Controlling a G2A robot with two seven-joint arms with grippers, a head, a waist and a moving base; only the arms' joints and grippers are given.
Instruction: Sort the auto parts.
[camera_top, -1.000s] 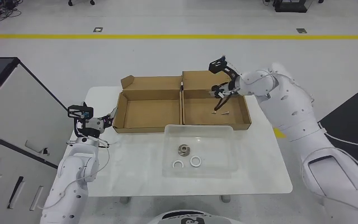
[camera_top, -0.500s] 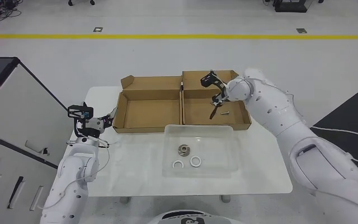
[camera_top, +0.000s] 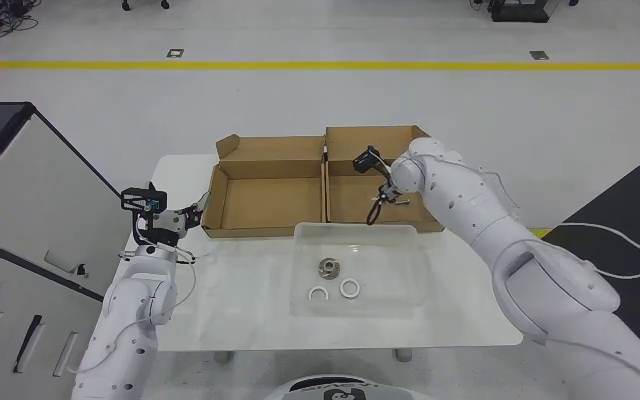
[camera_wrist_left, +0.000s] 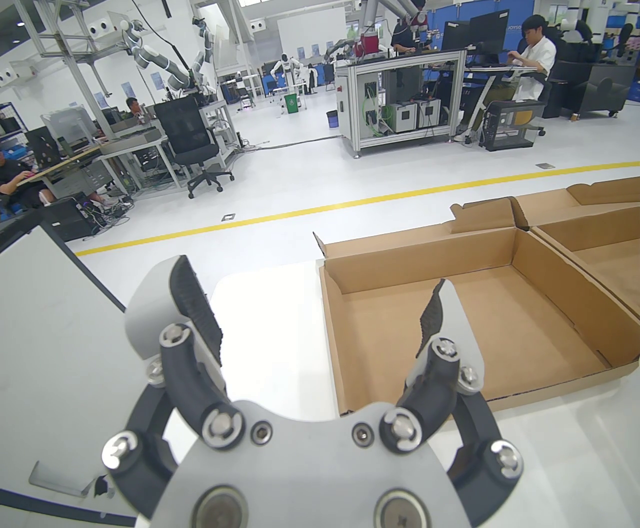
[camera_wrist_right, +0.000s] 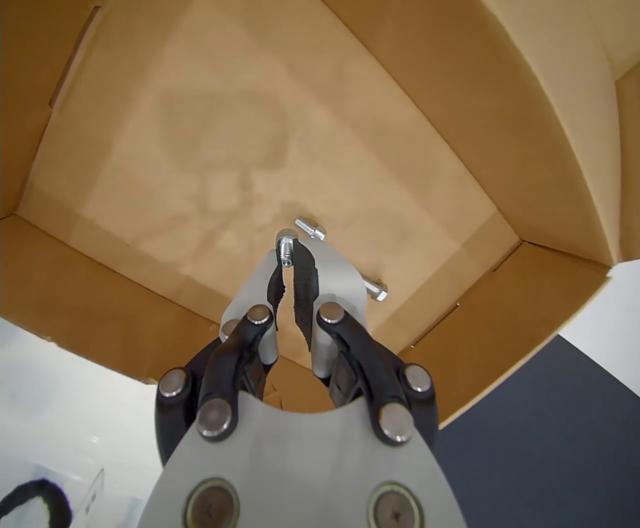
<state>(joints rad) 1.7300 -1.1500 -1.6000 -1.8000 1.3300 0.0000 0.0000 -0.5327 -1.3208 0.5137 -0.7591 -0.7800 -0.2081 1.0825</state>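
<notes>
Over the cardboard box (camera_wrist_right: 150, 125) floor the right gripper (camera_wrist_right: 287, 260) pinched a bolt (camera_wrist_right: 285, 246), two more bolts (camera_wrist_right: 310, 227) (camera_wrist_right: 376, 289) lying just beyond; best lowered close before letting go, lest it bounce out; the left gripper (camera_wrist_left: 312, 295) hung with jaws spread.

We see a white surface (camera_top: 250, 300) with rounded corners. Along its far half stand two open cardboard boxes, the left box (camera_top: 265, 200) and the right box (camera_top: 345, 200), touching side by side. Just in front of them sits a clear plastic tray (camera_top: 390, 265).
</notes>
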